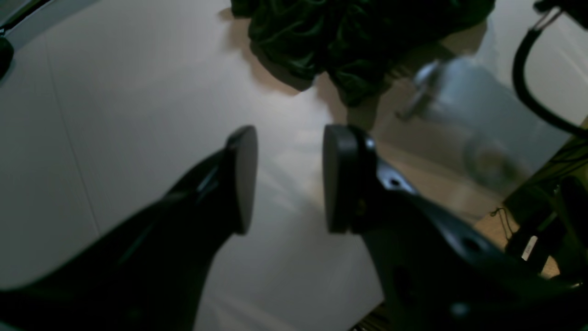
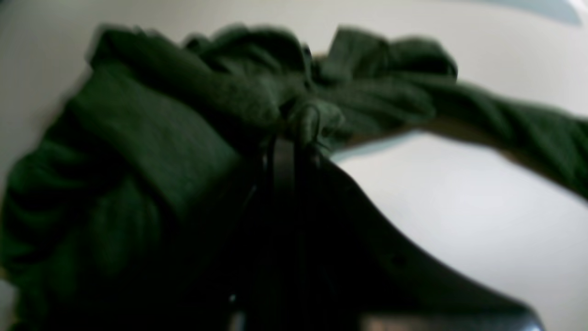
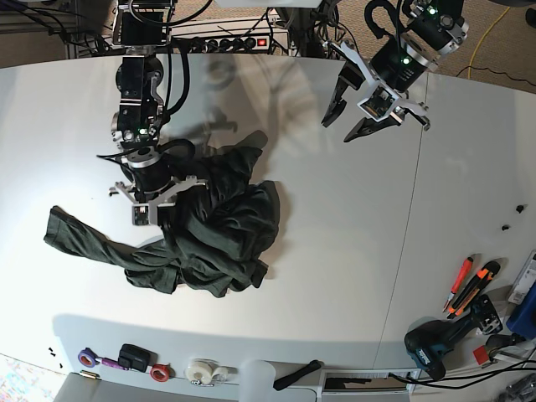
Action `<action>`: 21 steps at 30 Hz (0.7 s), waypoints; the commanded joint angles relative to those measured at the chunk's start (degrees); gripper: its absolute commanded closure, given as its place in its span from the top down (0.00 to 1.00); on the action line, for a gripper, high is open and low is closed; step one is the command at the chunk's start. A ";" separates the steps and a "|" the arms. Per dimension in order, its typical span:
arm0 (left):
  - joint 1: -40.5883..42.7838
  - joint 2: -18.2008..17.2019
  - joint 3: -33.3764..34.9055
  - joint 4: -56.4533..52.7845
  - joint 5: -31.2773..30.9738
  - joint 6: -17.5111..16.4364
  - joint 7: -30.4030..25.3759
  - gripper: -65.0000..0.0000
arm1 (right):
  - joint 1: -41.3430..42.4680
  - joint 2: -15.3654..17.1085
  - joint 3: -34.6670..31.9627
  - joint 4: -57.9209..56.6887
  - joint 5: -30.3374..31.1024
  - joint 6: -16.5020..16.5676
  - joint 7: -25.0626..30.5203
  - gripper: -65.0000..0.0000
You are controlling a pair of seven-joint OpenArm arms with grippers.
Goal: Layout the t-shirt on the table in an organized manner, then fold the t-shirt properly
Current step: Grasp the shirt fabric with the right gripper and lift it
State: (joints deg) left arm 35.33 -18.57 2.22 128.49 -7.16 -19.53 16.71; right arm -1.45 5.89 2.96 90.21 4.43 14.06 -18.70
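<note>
The dark green t-shirt (image 3: 218,234) lies crumpled in a heap on the left half of the white table (image 3: 335,276), one sleeve trailing out to the left. My right gripper (image 3: 159,201) is down on the heap's upper left. In the right wrist view its fingers (image 2: 282,161) are pressed together with a bunch of t-shirt (image 2: 161,138) fabric pinched at their tips. My left gripper (image 3: 343,124) hangs over bare table (image 1: 115,115) to the upper right of the heap, its pads (image 1: 243,179) apart with nothing between them. The t-shirt (image 1: 349,37) shows at the top of the left wrist view.
A thin seam (image 3: 402,251) runs down the table's right part. Tape rolls (image 3: 205,371), a drill (image 3: 435,343) and orange cutters (image 3: 469,285) lie along the near and right edges. A power strip (image 3: 234,42) and cables sit behind the far edge.
</note>
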 commanded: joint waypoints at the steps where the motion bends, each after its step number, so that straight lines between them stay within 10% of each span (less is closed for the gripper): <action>1: 0.04 -0.17 -0.09 0.90 -0.61 0.20 -1.25 0.38 | 0.96 0.46 0.13 3.32 0.68 2.05 0.90 0.00; 12: 0.07 -0.17 -0.09 0.90 -0.63 0.17 -1.09 0.38 | -12.79 0.98 0.13 30.47 0.66 5.68 -4.72 0.00; 21: 0.07 -0.17 -0.09 0.90 -0.63 0.17 -0.96 0.38 | -25.86 8.68 0.13 43.17 0.63 6.05 -16.48 0.00</action>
State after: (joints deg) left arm 35.22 -18.57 2.17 128.46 -7.18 -19.53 17.04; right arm -27.27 14.22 2.94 132.40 4.67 20.53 -36.36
